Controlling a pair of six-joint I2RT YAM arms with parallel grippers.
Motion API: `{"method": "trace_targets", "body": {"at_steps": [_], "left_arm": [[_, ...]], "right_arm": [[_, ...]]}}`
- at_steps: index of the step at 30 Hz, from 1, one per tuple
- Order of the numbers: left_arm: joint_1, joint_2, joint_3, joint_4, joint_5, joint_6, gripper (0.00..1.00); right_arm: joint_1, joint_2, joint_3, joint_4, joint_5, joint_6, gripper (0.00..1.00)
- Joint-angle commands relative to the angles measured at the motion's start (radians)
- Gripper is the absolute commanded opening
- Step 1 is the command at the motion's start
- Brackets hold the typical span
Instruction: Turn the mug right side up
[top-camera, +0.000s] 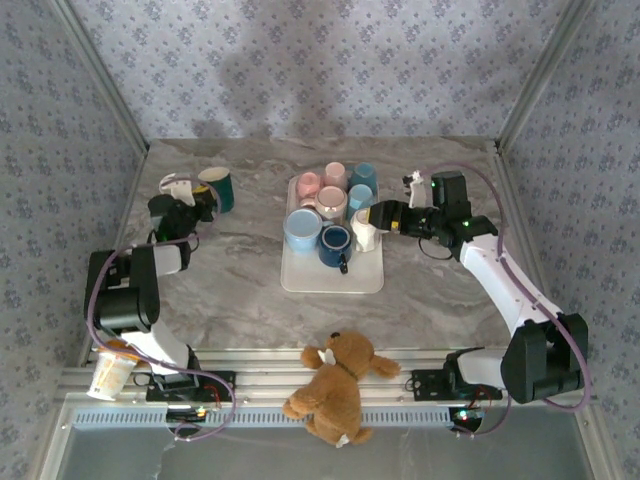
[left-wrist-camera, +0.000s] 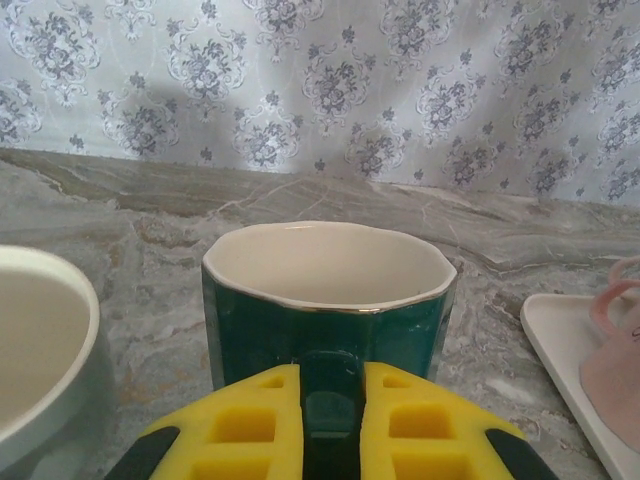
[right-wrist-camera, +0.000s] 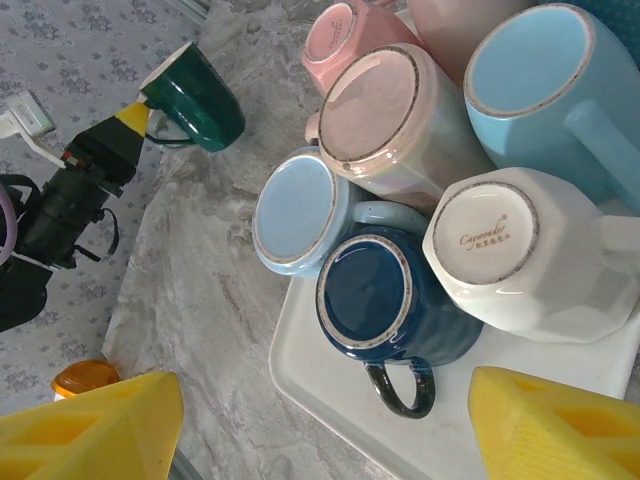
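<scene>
A dark green mug (left-wrist-camera: 325, 310) with a cream inside and a gold rim has its mouth facing up at the back left of the table (top-camera: 222, 188). My left gripper (left-wrist-camera: 332, 420) is shut on its handle, with the yellow fingers (left-wrist-camera: 245, 425) on either side. My right gripper (right-wrist-camera: 325, 430) is open above the right edge of a white tray (right-wrist-camera: 330, 385). Several mugs stand upside down on this tray. The nearest to the right gripper are a navy mug (right-wrist-camera: 370, 295), a white mug (right-wrist-camera: 500, 245) and a light blue mug (right-wrist-camera: 295, 215). The right gripper holds nothing.
Pink mugs (top-camera: 331, 202) and light blue mugs (top-camera: 364, 178) fill the back of the tray (top-camera: 330, 280). A white cup (left-wrist-camera: 35, 340) stands just left of the green mug. A teddy bear (top-camera: 335, 385) lies at the near edge. An orange-lidded cup (top-camera: 110, 370) lies near the left arm's base.
</scene>
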Motion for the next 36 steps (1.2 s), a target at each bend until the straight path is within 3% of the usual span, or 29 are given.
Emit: {"method": "trace_targets", "body": {"at_steps": [1, 13, 24, 36], "left_arm": [[0.004, 0.024, 0.077, 0.156, 0.047, 0.018, 0.00], [0.007, 0.099, 0.097, 0.173, 0.062, 0.058, 0.00], [0.015, 0.108, 0.044, 0.163, 0.091, 0.067, 0.13], [0.016, 0.041, -0.027, 0.049, 0.104, 0.172, 0.27]], "right_arm": [[-0.007, -0.005, 0.030, 0.010, -0.025, 0.019, 0.77], [-0.012, -0.026, 0.020, -0.004, -0.021, 0.016, 0.77], [-0.015, -0.034, 0.017, 0.003, -0.032, 0.020, 0.77], [-0.023, -0.034, 0.013, 0.018, -0.042, 0.024, 0.77]]}}
